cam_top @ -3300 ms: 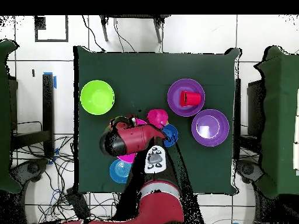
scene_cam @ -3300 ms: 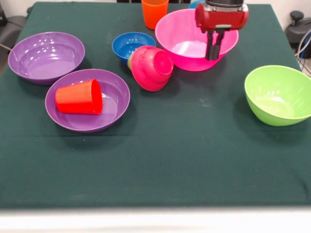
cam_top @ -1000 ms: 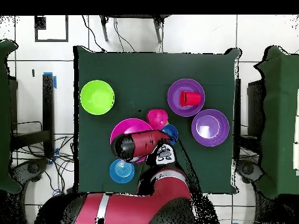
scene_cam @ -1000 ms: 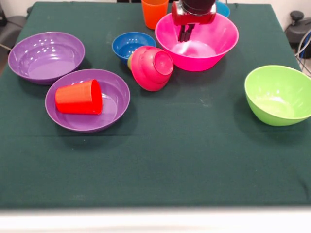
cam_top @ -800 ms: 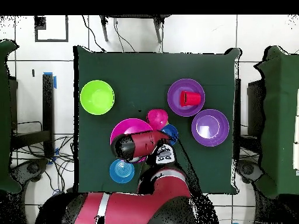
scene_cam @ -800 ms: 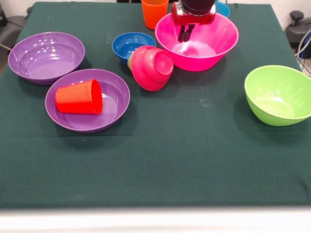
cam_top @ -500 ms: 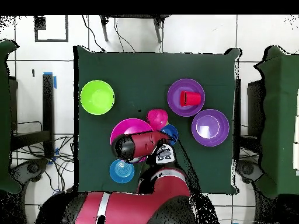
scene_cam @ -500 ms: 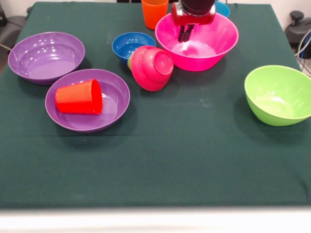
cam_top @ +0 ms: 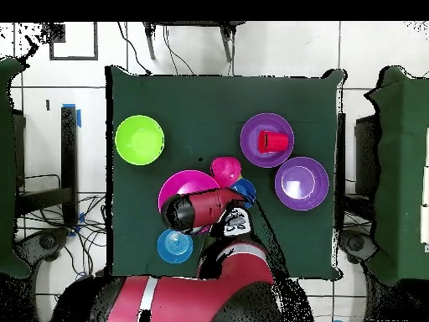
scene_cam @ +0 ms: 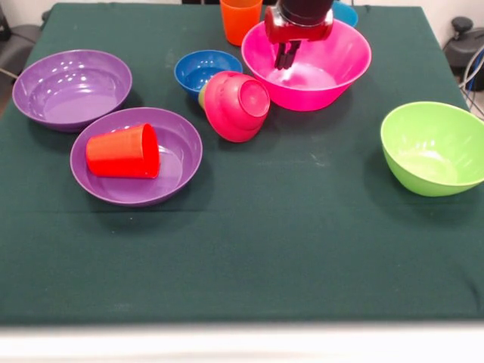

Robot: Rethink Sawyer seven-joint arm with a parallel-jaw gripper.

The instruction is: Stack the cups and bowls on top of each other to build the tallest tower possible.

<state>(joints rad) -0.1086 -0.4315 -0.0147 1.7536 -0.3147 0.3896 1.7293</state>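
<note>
My gripper [scene_cam: 286, 57] hangs shut and empty over the far left inside of the big pink bowl [scene_cam: 333, 66]. The orange cup [scene_cam: 240, 19] stands upright just left of it. The red cup [scene_cam: 122, 151] lies on its side in the nearer purple bowl [scene_cam: 180, 151]. The second purple bowl [scene_cam: 72, 87] is empty at the left. The small crimson bowl [scene_cam: 236, 104] lies tipped, with a bit of yellow showing behind it. The dark blue bowl [scene_cam: 204, 69] sits beside it. The lime green bowl [scene_cam: 431, 147] is at the right. The light blue bowl [scene_cam: 348, 12] is behind the pink bowl. No tower stands.
In the overhead view my arm [cam_top: 201, 208] covers part of the pink bowl [cam_top: 184, 183] and hides the orange cup. The light blue bowl [cam_top: 174, 246] lies near the table edge by the robot's base. Cables lie on the floor beside the table.
In the front view my gripper has moved left from the pink bowl's right side to its left inside. In the last 0.8 s it has barely moved. No cup or bowl has moved.
</note>
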